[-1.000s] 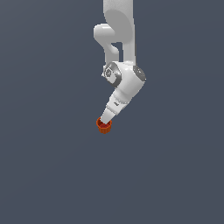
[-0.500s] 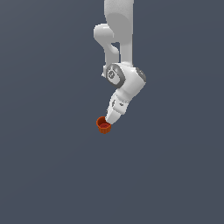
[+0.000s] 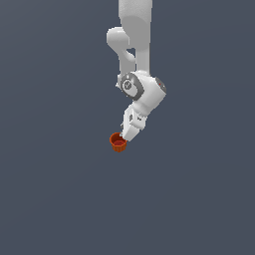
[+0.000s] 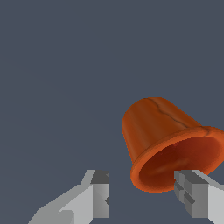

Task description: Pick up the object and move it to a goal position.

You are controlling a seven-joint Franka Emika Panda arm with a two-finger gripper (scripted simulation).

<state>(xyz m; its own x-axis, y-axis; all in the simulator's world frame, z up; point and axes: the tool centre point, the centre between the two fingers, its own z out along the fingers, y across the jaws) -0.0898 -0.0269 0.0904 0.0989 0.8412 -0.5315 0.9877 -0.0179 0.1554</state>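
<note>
The object, a small orange-red tapered cup, stands upright just under the tip of the white arm's hand in the exterior view. In the wrist view the cup shows its ribbed side and its open mouth toward the camera. My gripper is open, with its fingers wide apart. One finger stands clear of the cup's rim with grey floor showing between them. The other finger sits in front of the cup's mouth. In the exterior view the gripper touches or nearly touches the cup's rim.
A plain dark grey floor fills both views. The white arm comes down from the top of the exterior view. No goal marker shows.
The arm's hand has turned steeper over the cup. The cup has stayed in almost the same spot.
</note>
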